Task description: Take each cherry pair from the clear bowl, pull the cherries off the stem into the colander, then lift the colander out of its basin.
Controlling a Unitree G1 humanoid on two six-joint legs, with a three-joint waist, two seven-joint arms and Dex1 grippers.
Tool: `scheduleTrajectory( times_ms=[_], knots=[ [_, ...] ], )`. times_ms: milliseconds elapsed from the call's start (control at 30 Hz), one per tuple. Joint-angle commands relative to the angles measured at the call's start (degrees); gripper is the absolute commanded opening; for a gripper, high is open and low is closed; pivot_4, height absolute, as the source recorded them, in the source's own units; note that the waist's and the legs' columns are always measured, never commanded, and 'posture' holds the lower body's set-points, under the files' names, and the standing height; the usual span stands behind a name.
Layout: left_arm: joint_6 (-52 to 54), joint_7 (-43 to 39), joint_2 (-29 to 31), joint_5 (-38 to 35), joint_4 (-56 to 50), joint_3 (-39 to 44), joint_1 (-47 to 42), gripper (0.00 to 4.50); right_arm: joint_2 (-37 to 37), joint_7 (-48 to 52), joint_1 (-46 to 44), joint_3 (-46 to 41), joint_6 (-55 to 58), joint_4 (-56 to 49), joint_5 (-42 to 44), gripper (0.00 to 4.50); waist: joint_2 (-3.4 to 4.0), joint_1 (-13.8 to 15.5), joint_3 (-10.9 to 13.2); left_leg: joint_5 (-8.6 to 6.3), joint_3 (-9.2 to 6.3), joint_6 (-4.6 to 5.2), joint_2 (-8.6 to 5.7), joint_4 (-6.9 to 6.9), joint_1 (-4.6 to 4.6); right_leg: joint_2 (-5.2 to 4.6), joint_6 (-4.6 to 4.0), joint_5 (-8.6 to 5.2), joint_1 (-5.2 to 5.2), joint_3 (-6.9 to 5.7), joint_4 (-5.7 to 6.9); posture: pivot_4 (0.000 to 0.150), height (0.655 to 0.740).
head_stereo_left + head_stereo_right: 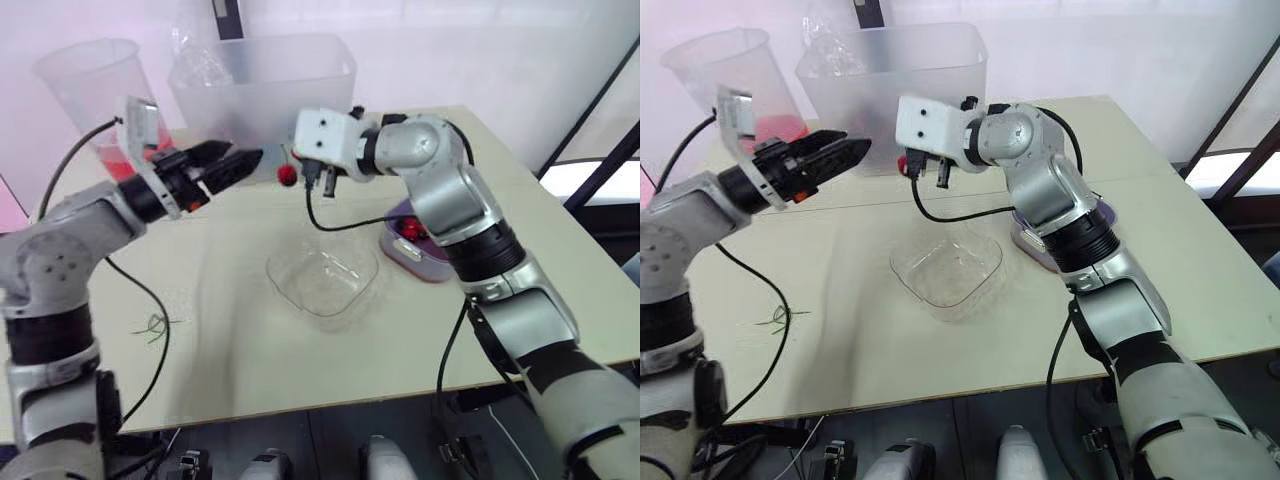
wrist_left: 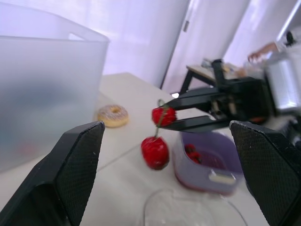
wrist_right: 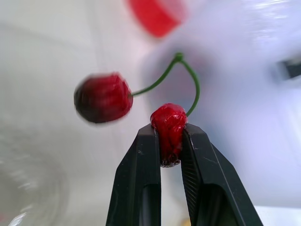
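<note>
Nearest you the clear bowl (image 1: 322,280) is sitting empty, colander (image 1: 395,245) to its right. Beyond, your right gripper (image 3: 169,131) is pinching one cherry of the cherry pair (image 3: 102,97) over the table (image 1: 240,330), left gripper (image 1: 240,165) gaping alongside. Tugging there is risking fruit missing the colander. The right wrist view is showing the pinch; the head views are giving a red dot.

Left gripper (image 1: 245,166) spread, right gripper (image 3: 169,132) pinched
</note>
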Motion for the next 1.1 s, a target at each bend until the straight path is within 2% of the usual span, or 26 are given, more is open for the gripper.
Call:
scheduleTrajectory(
  times_ms=[33,267,567,733,1067,1100],
  knots=[
    [-2.1,5.4,-4.0,0.9,-1.2,-0.2,-3.0,4.50,1.0,-2.2,-0.3,-1.1,1.1,-3.3,-0.5,0.21,0.00,0.0,0.0,0.00,0.00,0.00,-0.01,0.01,0.00,-0.01,0.00,0.00,0.00,0.00,0.02,0.150,0.7400],
    [-6.5,13.0,-12.8,5.0,-0.9,-1.7,-5.1,4.50,2.2,-3.2,1.0,-1.5,4.8,-6.9,0.2,0.21,-0.01,0.0,0.0,0.00,0.03,0.00,0.00,0.02,-0.01,0.00,0.00,0.00,0.00,0.02,0.05,0.150,0.7400],
    [-9.4,15.2,-16.5,9.6,-0.2,-3.6,-5.6,4.50,2.1,-3.2,0.8,-1.2,6.0,-7.8,1.0,0.21,-0.01,0.1,0.0,0.00,0.04,0.00,-0.01,0.01,-0.01,-0.01,0.00,0.00,-0.01,0.03,0.04,0.150,0.7400],
    [-9.8,15.3,-17.2,11.2,-0.4,-4.2,-5.4,2.18,2.0,-3.2,0.9,-1.0,6.0,-8.0,1.2,0.20,-0.01,0.1,0.0,0.00,0.05,0.00,-0.01,0.01,-0.01,-0.01,0.00,0.00,-0.01,0.03,0.03,0.150,0.7400],
    [-10.7,14.6,-17.7,12.5,-1.7,-4.6,-5.2,2.18,2.0,-3.0,1.1,-0.7,6.3,-8.5,1.3,0.20,-0.01,0.1,0.0,0.00,0.04,0.00,-0.01,0.01,-0.01,-0.01,0.00,0.00,-0.01,0.03,0.03,0.150,0.7400],
    [-10.7,14.6,-17.7,12.7,-1.7,-4.6,-5.1,1.61,2.0,-3.0,1.1,-0.7,6.3,-8.5,1.3,0.20,-0.01,0.1,0.0,0.00,0.04,0.00,-0.01,0.01,-0.01,-0.01,0.00,0.00,-0.01,0.03,0.03,0.150,0.7400]
  ],
)
